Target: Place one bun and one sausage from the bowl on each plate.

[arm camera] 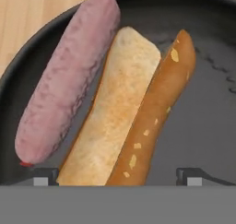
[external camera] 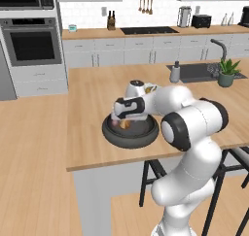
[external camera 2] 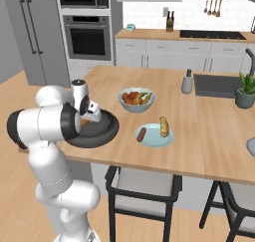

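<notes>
Claw (arm camera: 117, 176) spread wide, empty, low over the bowl (arm camera: 203, 103) at worktop (external camera 2: 209, 151) edge. Between its tips: a bun (arm camera: 113, 121), pink sausage (arm camera: 69, 75) on one side, its own browner seeded part on the other. Nearby plate (external camera 2: 154, 139) has sausage + bun; fruit bowl (external camera 2: 136, 99) behind.

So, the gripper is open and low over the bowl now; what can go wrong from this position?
1. In the hand view the bun lies tight beside the pink sausage, so the open gripper may pinch two things.
2. A fingertip could hit the bowl.
3. One plate already has its bun and sausage; adding there would be wrong.
</notes>
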Motion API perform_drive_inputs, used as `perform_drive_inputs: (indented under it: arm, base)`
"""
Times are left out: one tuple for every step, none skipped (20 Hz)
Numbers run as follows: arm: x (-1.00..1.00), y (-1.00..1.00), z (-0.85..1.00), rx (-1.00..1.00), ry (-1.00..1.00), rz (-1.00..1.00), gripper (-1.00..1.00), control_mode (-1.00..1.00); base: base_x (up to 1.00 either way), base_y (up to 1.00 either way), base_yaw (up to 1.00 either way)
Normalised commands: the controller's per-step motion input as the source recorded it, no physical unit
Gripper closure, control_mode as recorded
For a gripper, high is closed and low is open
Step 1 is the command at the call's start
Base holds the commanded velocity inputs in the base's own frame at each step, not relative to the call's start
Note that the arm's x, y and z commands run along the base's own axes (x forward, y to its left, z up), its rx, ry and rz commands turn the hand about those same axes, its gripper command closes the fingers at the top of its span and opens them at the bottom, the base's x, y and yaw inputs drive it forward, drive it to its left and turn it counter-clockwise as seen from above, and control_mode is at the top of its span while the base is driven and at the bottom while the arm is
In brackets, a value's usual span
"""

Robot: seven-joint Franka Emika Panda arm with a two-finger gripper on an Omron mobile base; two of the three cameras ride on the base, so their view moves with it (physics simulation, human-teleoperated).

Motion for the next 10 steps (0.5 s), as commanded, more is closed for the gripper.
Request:
perform_drive_inputs:
  arm:
    - [0.00, 0.00, -0.23, 0.00, 0.00, 0.00, -1.00, -1.00]
    - [0.00, 0.00, -0.21, 0.00, 0.00, 0.00, -1.00, -1.00]
    - [0.00, 0.00, -0.26, 0.00, 0.00, 0.00, -1.00, -1.00]
    - [-0.02, 0.03, -0.34, 0.00, 0.00, 0.00, -1.00, -1.00]
    - [-0.01, 0.06, -0.40, 0.00, 0.00, 0.00, -1.00, -1.00]
    - [-0.01, 0.02, -0.36, 0.00, 0.00, 0.00, -1.00, -1.00]
    - [0.00, 0.00, -0.09, 0.00, 0.00, 0.00, -1.00, -1.00]
    - [0.00, 0.15, -0.03, 0.00, 0.00, 0.00, -1.00, -1.00]
    - [0.00, 0.13, 0.00, 0.00, 0.01, 0.00, 1.00, -1.00]
    - [0.00, 0.16, 0.00, 0.00, 0.01, 0.00, 1.00, -1.00]
  base:
    - [0.00, 0.00, 0.00]
    - [0.00, 0.00, 0.00]
    - [0.00, 0.00, 0.00]
    - [0.00, 0.00, 0.00]
    - [0.00, 0.00, 0.00]
    - [0.00, 0.00, 0.00]
    - [0.00, 0.00, 0.00]
    - [0.00, 0.00, 0.00]
    - [0.00, 0.00, 0.00]
    - [0.00, 0.00, 0.00]
